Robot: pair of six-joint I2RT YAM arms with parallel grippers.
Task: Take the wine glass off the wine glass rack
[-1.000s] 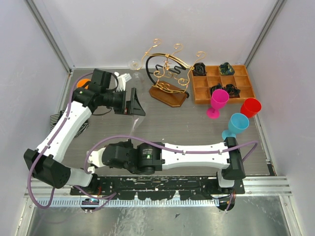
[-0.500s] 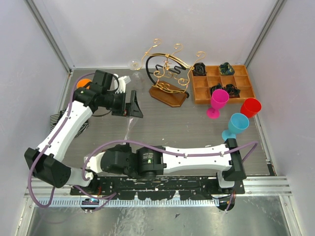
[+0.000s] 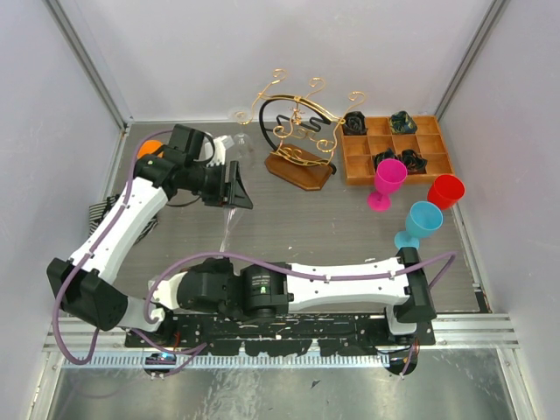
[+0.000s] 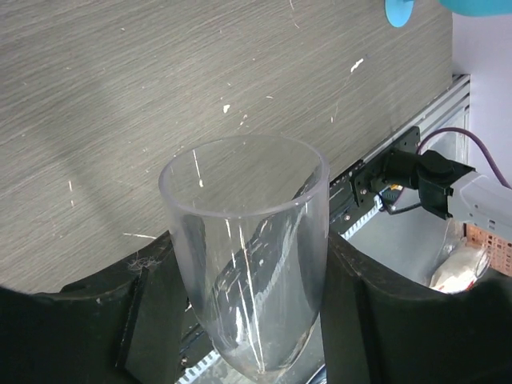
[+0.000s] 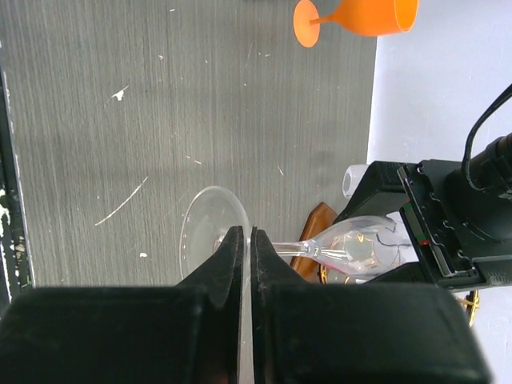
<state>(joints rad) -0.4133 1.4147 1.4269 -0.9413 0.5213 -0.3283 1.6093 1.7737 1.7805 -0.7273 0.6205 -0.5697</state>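
Over the last second the left gripper (image 3: 233, 185) has narrowed from wide open and edged slightly left. The right arm's wrist has barely moved along the near side. The rack and the cups have not moved.

Task item: a clear, thin-walled wine glass (image 4: 244, 248) with a tall rounded bowl, a slim stem and a flat round foot (image 5: 210, 232). Light scratches show on the bowl wall.

Location: off the gold curly-wire wine glass rack with brown oval wooden base (image 3: 300, 168). It is held above the grey wood-grain table (image 3: 332, 223), left of the rack and well apart from it.

Orientation: tipped well over, not upright. In the top view the long axis runs roughly far to near. The bowl is at the far end and the foot at the near end. The mouth opens towards the left wrist.

Left gripper: partly closed around the bowl, with the black fingers (image 4: 148, 304) against its wall on both sides.

Right gripper (image 5: 247, 238): closed almost completely, pinching the edge of the foot.

Elsewhere:
- An orange compartmented wooden tray (image 3: 398, 149) sits right of the rack.
- A pink goblet (image 3: 385, 179), a red cup (image 3: 446, 188) and a blue goblet (image 3: 423, 220) stand near the tray.
- An orange goblet (image 5: 364, 16) stands at far left.
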